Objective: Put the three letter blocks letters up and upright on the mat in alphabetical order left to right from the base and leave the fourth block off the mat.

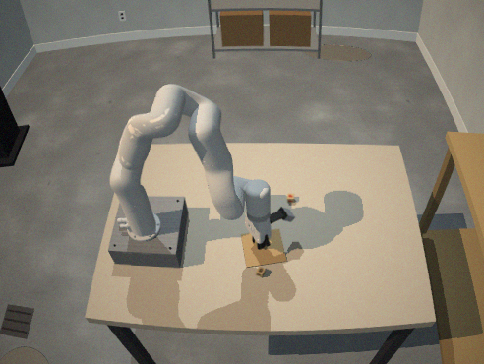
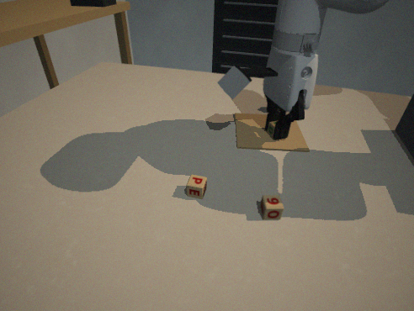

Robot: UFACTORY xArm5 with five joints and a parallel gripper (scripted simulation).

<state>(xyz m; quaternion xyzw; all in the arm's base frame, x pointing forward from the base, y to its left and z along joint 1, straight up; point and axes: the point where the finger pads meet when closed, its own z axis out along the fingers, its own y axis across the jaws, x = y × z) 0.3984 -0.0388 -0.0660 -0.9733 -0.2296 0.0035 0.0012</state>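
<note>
My gripper (image 2: 279,129) stands upright over the brown mat (image 2: 268,135) and is shut on a small block (image 2: 273,129) that rests on or just above the mat; its top face is hidden by the fingers. The gripper (image 1: 262,241) and the mat (image 1: 264,249) also show in the top view. Three more blocks lie on the table off the mat. One block (image 2: 196,186) shows a red P on top and E on its side. Another shows red marks that read like 9 and 0. A fourth block lies just in front of the mat in the top view.
In the top view, one loose block (image 1: 291,198) lies beyond the mat and another (image 1: 261,272) just in front of it. A grey box-shaped part (image 2: 234,81) sticks out from the wrist. The robot base (image 1: 148,238) stands at the table's left.
</note>
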